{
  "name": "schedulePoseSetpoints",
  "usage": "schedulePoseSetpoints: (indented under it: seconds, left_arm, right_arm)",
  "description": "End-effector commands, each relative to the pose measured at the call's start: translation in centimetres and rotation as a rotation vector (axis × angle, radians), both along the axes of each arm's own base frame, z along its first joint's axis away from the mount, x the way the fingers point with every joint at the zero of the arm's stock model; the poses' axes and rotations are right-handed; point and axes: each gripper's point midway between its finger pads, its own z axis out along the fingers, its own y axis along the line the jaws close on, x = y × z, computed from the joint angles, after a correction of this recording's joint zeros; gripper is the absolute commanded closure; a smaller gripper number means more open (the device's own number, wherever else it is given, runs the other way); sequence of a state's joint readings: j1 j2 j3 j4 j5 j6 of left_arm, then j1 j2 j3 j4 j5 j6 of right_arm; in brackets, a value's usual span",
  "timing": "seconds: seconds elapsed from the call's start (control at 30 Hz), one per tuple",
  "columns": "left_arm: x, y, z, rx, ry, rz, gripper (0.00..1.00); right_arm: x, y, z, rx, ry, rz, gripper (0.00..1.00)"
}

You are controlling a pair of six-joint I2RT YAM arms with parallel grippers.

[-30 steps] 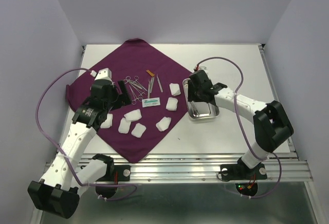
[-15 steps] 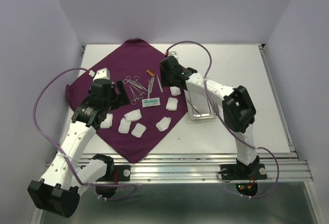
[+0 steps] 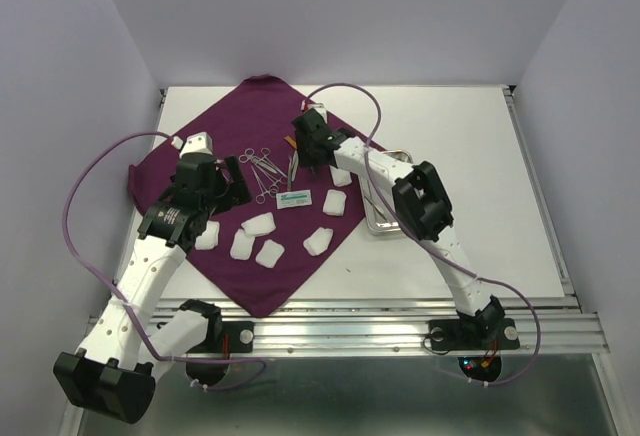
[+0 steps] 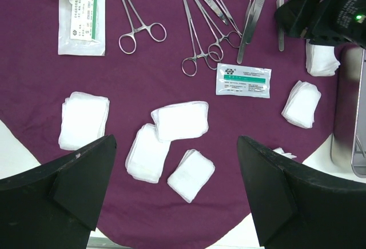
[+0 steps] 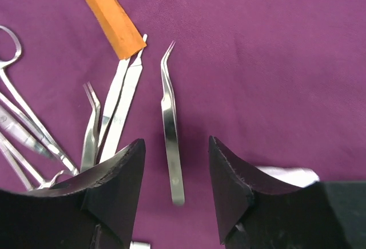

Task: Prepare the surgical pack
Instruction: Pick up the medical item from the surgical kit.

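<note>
Grippers: right gripper (image 5: 175, 153) parted, empty, fingers (image 5: 114, 192) either side of curved tweezers (image 5: 169, 129); left gripper (image 4: 176, 146) wide open, empty, above gauze pads (image 4: 179, 120) | tweezers flat on purple cloth (image 5: 257, 60), long axis along the finger gap, bent tip pointing away from wrist | white tabletop (image 3: 450, 126), pale lilac walls (image 3: 330, 16)

Bare cloth (image 5: 274, 60) lies open right of the curved tweezers (image 5: 170, 129); straight tweezers (image 5: 127, 97) crowd just left, a gauze pad (image 5: 289, 176) near-right.
</note>
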State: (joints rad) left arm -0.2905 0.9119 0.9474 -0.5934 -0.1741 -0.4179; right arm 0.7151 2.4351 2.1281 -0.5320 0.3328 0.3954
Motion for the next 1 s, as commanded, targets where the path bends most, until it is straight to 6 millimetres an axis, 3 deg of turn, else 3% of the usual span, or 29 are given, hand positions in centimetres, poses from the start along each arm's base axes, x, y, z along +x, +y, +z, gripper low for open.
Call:
schedulePoseSetpoints:
  seconds: [0.0,0.1,0.23,0.3,0.43,0.53,0.6,0.63,0.7,0.73,0.87,0.9,0.93,0.97]
  left_arm:
    - [0.3,0.3,1.4,-0.005,-0.041,0.016,0.01]
    - [0.4,0.3,1.4,-0.008,-0.040,0.014,0.01]
    - [0.5,0.2,1.3,-0.011,-0.042,0.018,0.01]
    - [0.5,0.2,1.4,-0.012,-0.048,0.019,0.01]
    - [0.6,0.3,1.5,-0.012,-0.052,0.021,0.01]
    - [0.6,0.2,1.4,-0.015,-0.051,0.021,0.01]
    - [0.5,0.2,1.3,-0.016,-0.049,0.016,0.01]
    - [0.6,0.1,1.2,-0.016,-0.048,0.014,0.01]
    - [0.6,0.0,0.9,-0.019,-0.040,0.007,0.01]
    - [0.7,-0.2,0.8,-0.023,-0.034,0.003,0.01]
    - [0.9,-0.8,0.7,-0.036,-0.026,-0.023,0.01]
    - [0.9,-1.0,0.9,-0.042,-0.026,-0.037,0.01]
    - [1.1,-1.2,1.0,-0.044,-0.030,-0.044,0.01]
    - [1.1,-1.3,1.0,-0.044,-0.029,-0.054,0.01]
  right_arm:
    - [1.0,1.2,0.0,0.017,-0.016,0.003,0.48]
    - [1.1,1.6,-1.1,0.025,0.001,0.006,0.54]
    - [1.0,1.6,-0.9,0.028,-0.001,0.007,0.77]
    - [1.2,1.2,0.7,0.027,-0.031,-0.002,0.86]
    - [1.3,0.7,4.0,0.042,-0.084,-0.013,0.92]
    - [1.1,0.3,7.2,0.072,-0.135,-0.019,0.93]
    - [0.8,-0.2,8.3,0.078,-0.150,-0.025,0.94]
    - [0.7,-0.3,10.0,0.100,-0.173,-0.027,0.94]
    - [0.4,-0.5,10.9,0.109,-0.181,-0.030,0.94]
    - [0.2,-0.8,12.5,0.129,-0.200,-0.037,0.94]
    - [-1.3,-2.1,15.2,0.165,-0.223,-0.051,0.94]
    - [-1.9,-2.4,15.6,0.173,-0.222,-0.045,0.94]
    - [-2.8,-3.0,14.3,0.162,-0.202,-0.043,0.94]
    - [-3.7,-3.7,16.7,0.196,-0.234,-0.039,0.94]
